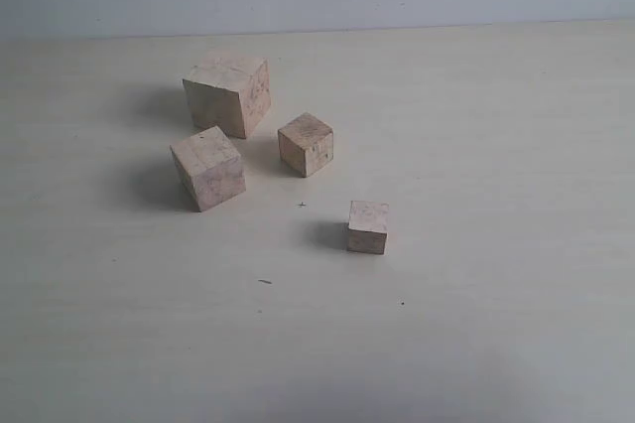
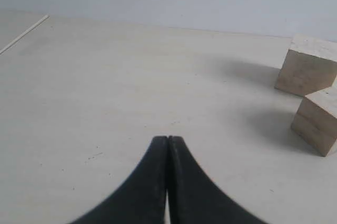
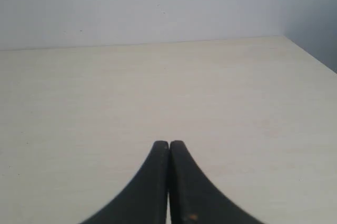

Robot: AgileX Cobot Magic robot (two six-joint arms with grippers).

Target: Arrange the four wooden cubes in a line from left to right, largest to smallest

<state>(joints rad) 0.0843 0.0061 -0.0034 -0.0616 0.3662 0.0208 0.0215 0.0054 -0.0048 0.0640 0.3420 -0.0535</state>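
Note:
Four pale wooden cubes stand scattered on the table in the exterior view. The largest cube (image 1: 228, 93) is farthest back. The second-largest cube (image 1: 207, 168) sits in front of it, turned at an angle. The third cube (image 1: 306, 144) is to their right. The smallest cube (image 1: 368, 226) stands nearest the front, apart from the rest. Neither arm shows in the exterior view. My left gripper (image 2: 168, 139) is shut and empty, with the largest cube (image 2: 308, 66) and the second-largest cube (image 2: 320, 121) ahead of it to one side. My right gripper (image 3: 169, 143) is shut and empty over bare table.
The pale table (image 1: 496, 145) runs back to a plain light wall. A table edge (image 2: 23, 33) shows in the left wrist view and another table edge (image 3: 310, 56) in the right wrist view.

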